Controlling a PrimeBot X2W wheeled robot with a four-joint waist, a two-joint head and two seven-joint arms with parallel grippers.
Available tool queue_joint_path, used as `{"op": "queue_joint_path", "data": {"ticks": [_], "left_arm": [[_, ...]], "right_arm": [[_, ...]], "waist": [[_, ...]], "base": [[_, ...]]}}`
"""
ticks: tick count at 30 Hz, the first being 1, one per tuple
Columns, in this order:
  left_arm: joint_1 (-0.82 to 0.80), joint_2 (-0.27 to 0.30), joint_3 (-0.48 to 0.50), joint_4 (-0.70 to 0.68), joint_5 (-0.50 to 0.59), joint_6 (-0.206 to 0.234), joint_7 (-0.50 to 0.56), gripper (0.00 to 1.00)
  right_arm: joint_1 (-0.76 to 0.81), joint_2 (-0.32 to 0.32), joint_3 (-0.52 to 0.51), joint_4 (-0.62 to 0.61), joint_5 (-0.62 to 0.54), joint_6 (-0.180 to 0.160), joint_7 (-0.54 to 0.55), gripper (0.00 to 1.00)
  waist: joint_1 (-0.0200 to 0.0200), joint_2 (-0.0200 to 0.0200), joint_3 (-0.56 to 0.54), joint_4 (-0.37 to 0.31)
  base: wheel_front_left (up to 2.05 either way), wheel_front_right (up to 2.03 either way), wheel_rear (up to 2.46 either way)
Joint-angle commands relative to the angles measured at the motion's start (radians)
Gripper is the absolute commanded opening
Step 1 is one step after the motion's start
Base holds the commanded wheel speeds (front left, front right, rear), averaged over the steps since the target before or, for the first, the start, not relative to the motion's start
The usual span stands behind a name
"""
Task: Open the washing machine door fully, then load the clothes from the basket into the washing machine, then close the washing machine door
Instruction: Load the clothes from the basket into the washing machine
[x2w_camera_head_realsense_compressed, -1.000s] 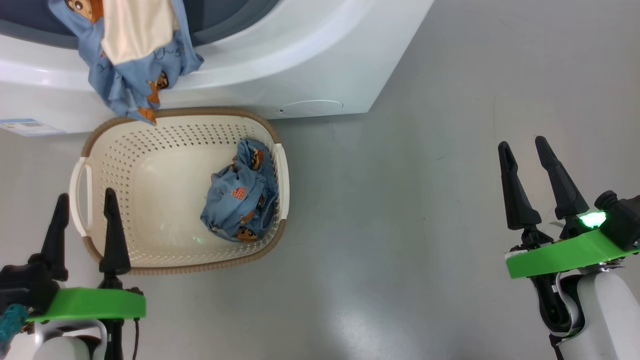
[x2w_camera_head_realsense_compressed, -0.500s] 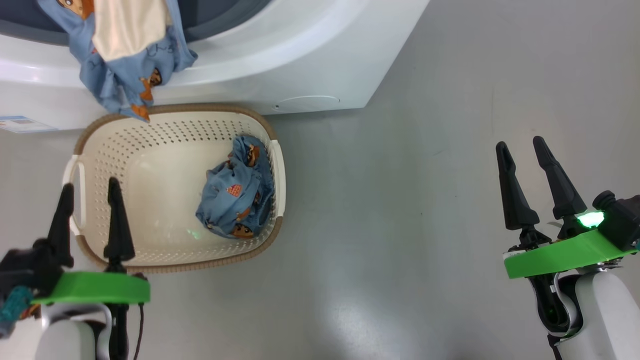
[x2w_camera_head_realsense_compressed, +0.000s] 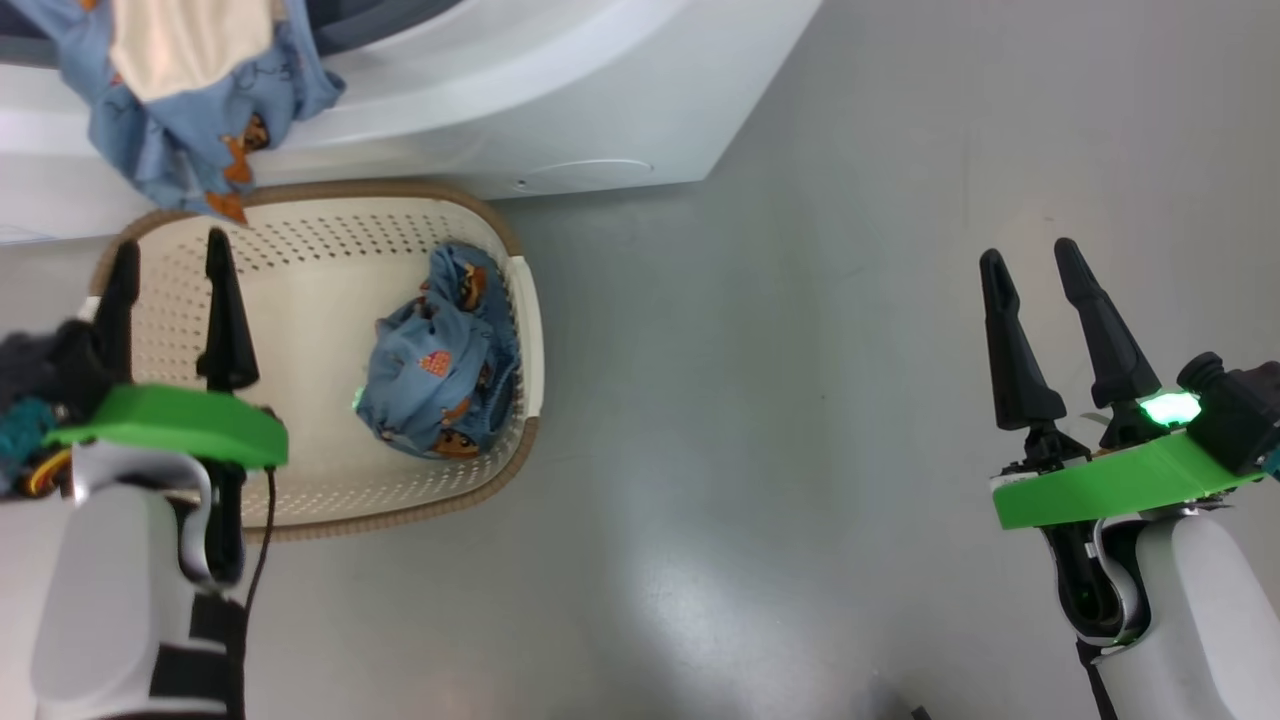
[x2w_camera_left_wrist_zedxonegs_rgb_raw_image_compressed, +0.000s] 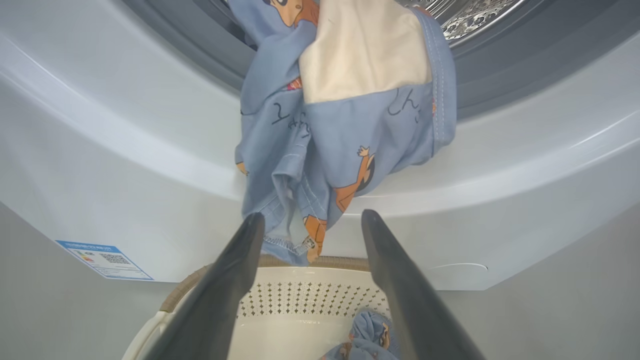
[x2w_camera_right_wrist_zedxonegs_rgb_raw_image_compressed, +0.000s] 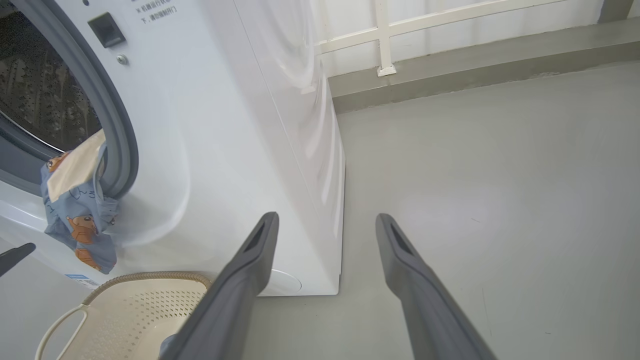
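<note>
Since one blue shirt (x2w_camera_head_realsense_compressed: 190, 110) hangs half out of the washer (x2w_camera_head_realsense_compressed: 520, 90), cream patch up and hem dangling over the basket (x2w_camera_head_realsense_compressed: 310, 300) rim at 11 o'clock, the step in hand looks like tucking it into the drum (x2w_camera_left_wrist_zedxonegs_rgb_raw_image_compressed: 480, 15). The other blue garment (x2w_camera_head_realsense_compressed: 435, 370) lies bunched against the basket's 3 o'clock wall, untouched. The basket sits on the floor (x2w_camera_head_realsense_compressed: 760, 400), tight against the washer's front.

The left fingers (x2w_camera_head_realsense_compressed: 222, 320) are spread and hold nothing. They hover over the basket's 9 o'clock end and point toward 12, and in the left wrist view the dangling hem sits just between their tips. The right fingers (x2w_camera_head_realsense_compressed: 1008, 350) are spread and empty too, well apart at 3 o'clock over bare floor.

To do this well, the left fingers should probably close on the thick folded hem rather than a single layer, so the cloth does not slip. Lifting before pushing should keep the shirt from dragging on the grey seal (x2w_camera_left_wrist_zedxonegs_rgb_raw_image_compressed: 200, 30). It likely needs carrying deep past the lip; anything left across the seal would catch when the door shuts. Cloth this loose will sag and swing, so a slow arc suits it. The bundle in the basket can wait until the rim is free.
</note>
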Motion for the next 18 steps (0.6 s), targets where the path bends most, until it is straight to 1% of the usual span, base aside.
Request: {"op": "queue_joint_path", "data": {"ticks": [1,8,12,18], "left_arm": [[-0.015,0.036,0.026,0.000,0.002,-0.002,-0.005,1.00],[-0.141,0.060,0.025,0.142,0.017,-0.002,-0.005,1.00],[-0.205,0.080,0.051,0.218,0.026,-0.002,-0.005,1.00],[-0.277,0.101,0.079,0.293,0.044,-0.002,-0.005,1.00]], "right_arm": [[0.005,0.002,0.025,-0.022,0.000,0.002,-0.005,1.00],[-0.003,0.017,0.026,-0.024,0.003,0.002,-0.005,1.00],[-0.011,0.027,0.029,-0.025,0.004,0.002,-0.005,1.00],[-0.014,0.036,0.028,-0.027,0.006,0.002,-0.005,1.00]], "waist": [[0.0000,0.0000,0.010,-0.014],[0.0000,0.0000,0.032,-0.050],[0.0000,0.0000,0.045,-0.071],[0.0000,0.0000,0.057,-0.093]], "base": [[0.00,0.00,0.00],[0.00,0.00,0.00],[0.00,0.00,0.00],[0.00,0.00,0.00]]}}
